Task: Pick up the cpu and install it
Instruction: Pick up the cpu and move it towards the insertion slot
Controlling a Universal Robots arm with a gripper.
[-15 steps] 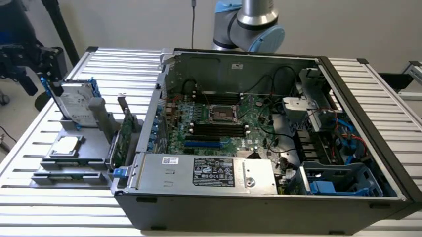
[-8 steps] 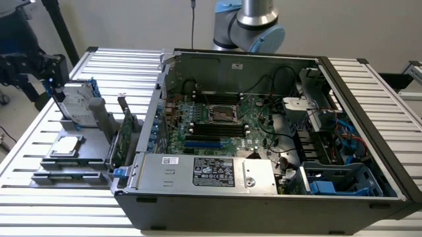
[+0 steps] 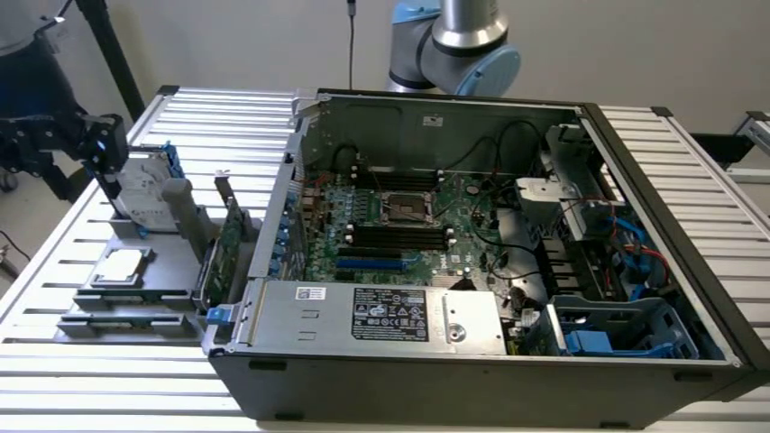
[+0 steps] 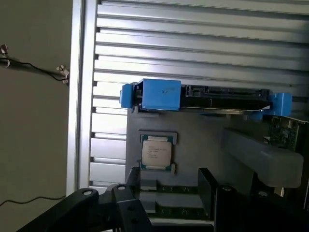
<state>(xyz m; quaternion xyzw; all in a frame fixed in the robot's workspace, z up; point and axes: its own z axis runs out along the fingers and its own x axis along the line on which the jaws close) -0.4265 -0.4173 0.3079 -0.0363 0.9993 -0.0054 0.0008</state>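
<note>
Right up close at the wrist camera, the gripper point(image 4: 169, 178) hangs with its two black fingers point(image 4: 131, 181) spread apart and nothing between them, so it's empty, over the near edge of the grey holder plate point(image 4: 203, 145). In the gap between those fingers you can see a pair of memory sticks point(image 4: 179, 202) lying side by side in their slots. One step further out, there's the cpu point(image 4: 156, 152): silver-grey top facing up, lying flat in its own shallow seat on the plate, untouched and clear of the fingers. Near it sits a pale grey block point(image 4: 263, 157), also on the plate. Beyond the cpu the hard drive point(image 4: 212, 96) with blue rails stands on edge, a green card point(image 4: 287, 131) near one end of it. All of this rests on the slatted metal table point(image 4: 193, 38). Over to the exterior view now: the holder sits at the exterior view's left of the open computer case point(image 3: 481, 397), and the cpu is outside the case, well apart from the dark socket point(image 3: 403, 209) in the middle of the motherboard point(image 3: 463, 203). Farthest back, the arm point(image 3: 463, 36) rises behind the case
</note>
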